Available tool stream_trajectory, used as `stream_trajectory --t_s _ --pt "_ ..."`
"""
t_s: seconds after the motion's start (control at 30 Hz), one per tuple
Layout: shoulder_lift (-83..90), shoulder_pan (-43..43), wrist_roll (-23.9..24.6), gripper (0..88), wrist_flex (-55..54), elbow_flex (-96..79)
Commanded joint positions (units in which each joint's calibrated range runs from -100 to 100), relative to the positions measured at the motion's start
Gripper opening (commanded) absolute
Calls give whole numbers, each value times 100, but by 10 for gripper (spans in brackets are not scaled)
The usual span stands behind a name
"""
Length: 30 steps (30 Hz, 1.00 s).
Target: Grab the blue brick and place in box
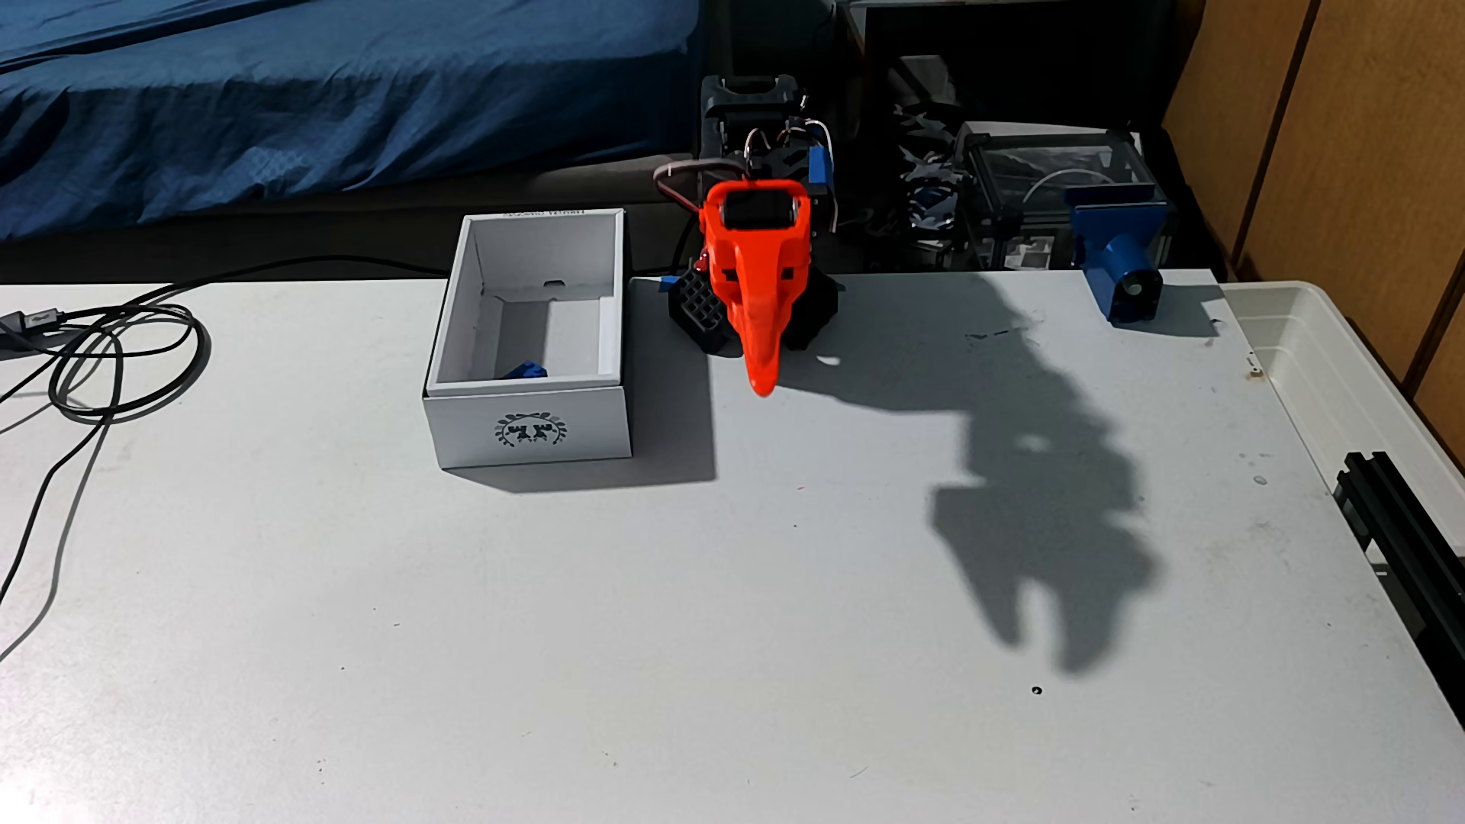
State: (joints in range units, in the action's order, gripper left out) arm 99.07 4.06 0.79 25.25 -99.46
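The small blue brick [525, 371] lies inside the white box [529, 428], on its floor against the near wall that carries the dark wreath emblem. The box stands open-topped on the table, left of the arm. My gripper [733, 364] hangs to the right of the box and apart from it, with the orange finger [759, 349] pointing down toward the camera and a black gridded part of the arm's base off to its left. Its shadow on the table shows two separated prongs. The gripper is slightly open with nothing between its fingers.
Black cables [103, 356] loop on the table's left side. A blue clamp piece [1122, 261] sits at the far right edge, a translucent tub [1348, 380] beyond it, and a black rail [1403, 523] at the right edge. A blue bedcover [317, 103] lies behind.
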Motion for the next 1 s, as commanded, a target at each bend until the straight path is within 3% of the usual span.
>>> stream_trajectory --t_s 0.0,0.3,0.47,0.97 --pt "59 47 -39 102 202 17" --pt "59 55 -34 100 392 44" --pt "59 211 -34 6 400 44" --pt "42 604 24 9 788 8"
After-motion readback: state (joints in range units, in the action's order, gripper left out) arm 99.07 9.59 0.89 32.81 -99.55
